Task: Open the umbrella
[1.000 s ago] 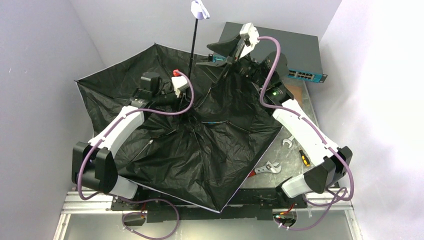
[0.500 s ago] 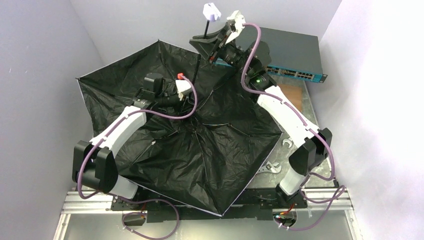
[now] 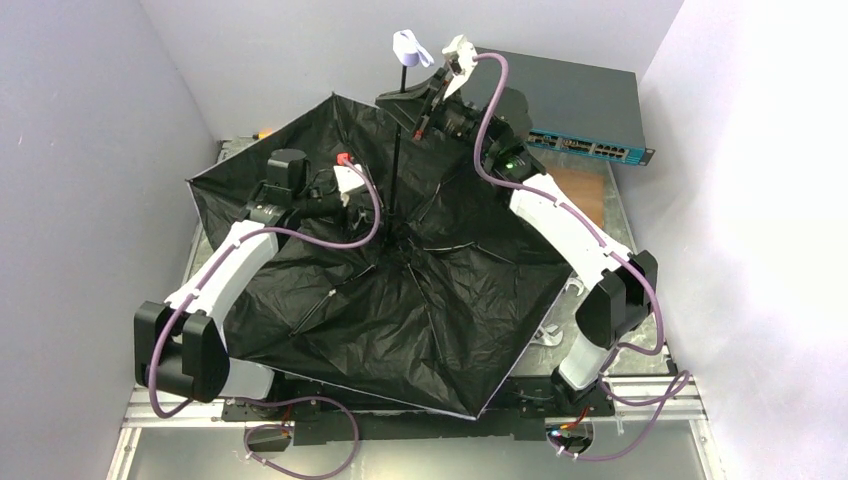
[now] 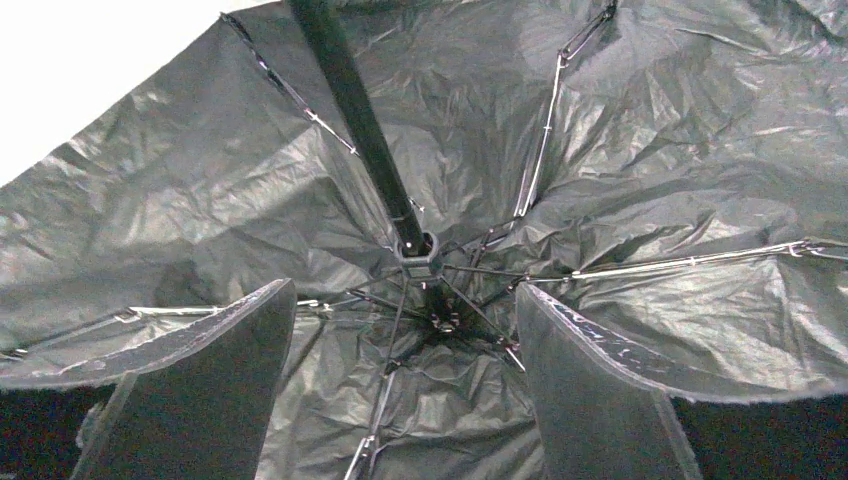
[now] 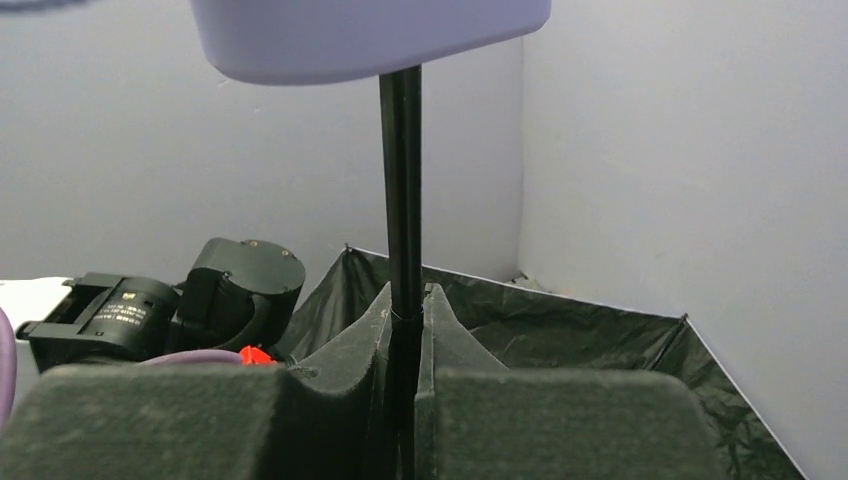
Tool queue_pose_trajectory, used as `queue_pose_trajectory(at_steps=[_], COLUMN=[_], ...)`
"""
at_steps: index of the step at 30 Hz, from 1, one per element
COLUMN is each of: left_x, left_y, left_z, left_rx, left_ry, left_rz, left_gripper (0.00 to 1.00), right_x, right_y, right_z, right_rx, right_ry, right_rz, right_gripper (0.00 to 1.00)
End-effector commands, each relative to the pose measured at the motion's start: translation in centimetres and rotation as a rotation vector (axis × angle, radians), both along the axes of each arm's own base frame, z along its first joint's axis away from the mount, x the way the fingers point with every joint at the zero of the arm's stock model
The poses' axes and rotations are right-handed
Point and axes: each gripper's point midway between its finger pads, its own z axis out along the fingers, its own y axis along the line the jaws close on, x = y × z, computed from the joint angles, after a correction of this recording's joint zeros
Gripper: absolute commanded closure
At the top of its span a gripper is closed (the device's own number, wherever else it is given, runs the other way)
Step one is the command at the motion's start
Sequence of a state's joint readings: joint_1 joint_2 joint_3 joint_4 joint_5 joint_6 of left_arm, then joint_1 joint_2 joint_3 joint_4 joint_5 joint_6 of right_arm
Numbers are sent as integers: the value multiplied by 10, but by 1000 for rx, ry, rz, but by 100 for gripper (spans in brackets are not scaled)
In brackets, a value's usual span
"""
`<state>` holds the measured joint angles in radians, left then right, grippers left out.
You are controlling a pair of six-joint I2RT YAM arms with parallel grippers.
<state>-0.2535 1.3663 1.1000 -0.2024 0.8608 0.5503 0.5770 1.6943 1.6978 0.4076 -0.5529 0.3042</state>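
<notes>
The umbrella (image 3: 400,310) lies spread open with its black underside and ribs facing up, covering most of the table. Its thin black shaft (image 3: 397,160) rises to the lavender handle (image 3: 408,48). My right gripper (image 3: 410,100) is shut on the shaft just below the handle; in the right wrist view the fingers (image 5: 350,350) pinch the shaft (image 5: 402,200) under the handle (image 5: 370,30). My left gripper (image 3: 372,203) hangs open over the canopy's centre. In the left wrist view its jaws (image 4: 400,295) stand wide apart on either side of the hub (image 4: 420,250), touching nothing.
A dark network switch (image 3: 590,110) sits at the back right by a brown board (image 3: 582,190). Wrenches (image 3: 548,333) lie on the metal table at the canopy's right edge. Walls close in on the left, back and right. A small orange item (image 3: 262,133) lies at the back left.
My right gripper closed on the shaft below the handle. My left gripper let go and opened wide. The canopy shifted right.
</notes>
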Motion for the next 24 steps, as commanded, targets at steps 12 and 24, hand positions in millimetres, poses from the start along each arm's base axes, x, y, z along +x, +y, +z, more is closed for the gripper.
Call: queue_pose_trajectory(at_steps=[12, 24], left_x=[12, 22], left_y=[-30, -6], left_z=[-5, -106], left_rx=[-55, 211], left_ry=[-105, -4], left_rz=[-96, -60], left_gripper=[54, 73], right_x=[-23, -16], right_y=[6, 10], right_z=[35, 36], right_rx=[69, 70], right_ry=[-88, -80], right_rz=[32, 18], right_gripper=[100, 100])
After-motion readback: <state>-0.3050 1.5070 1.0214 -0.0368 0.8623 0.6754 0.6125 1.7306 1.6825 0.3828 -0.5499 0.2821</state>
